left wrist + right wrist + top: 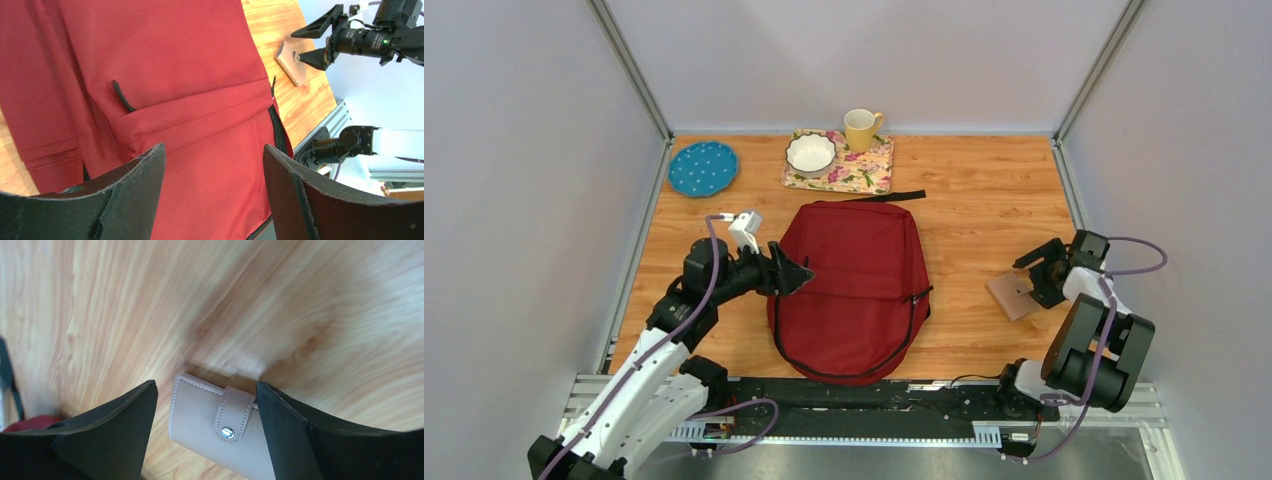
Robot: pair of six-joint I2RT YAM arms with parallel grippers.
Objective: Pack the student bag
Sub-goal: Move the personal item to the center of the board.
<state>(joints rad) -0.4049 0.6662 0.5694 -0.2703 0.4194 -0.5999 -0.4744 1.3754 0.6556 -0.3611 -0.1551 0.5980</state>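
Only the right wrist view showed the snap [227, 432] on the wallet [195, 415] — right fingers [100, 435] apart around it; left fingers [135, 185] apart over the student bag [175, 60].

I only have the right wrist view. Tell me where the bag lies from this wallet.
Observer: The bag lies flat mid-table, to the left of the wallet and apart from it.
Operator: Report the other arm.
Observer: The left fingers stand open over the bag's left edge.
Operator: List what's behind the bag.
Observer: A blue plate at far left, and beside it a floral mat bearing a white bowl and a yellow mug.
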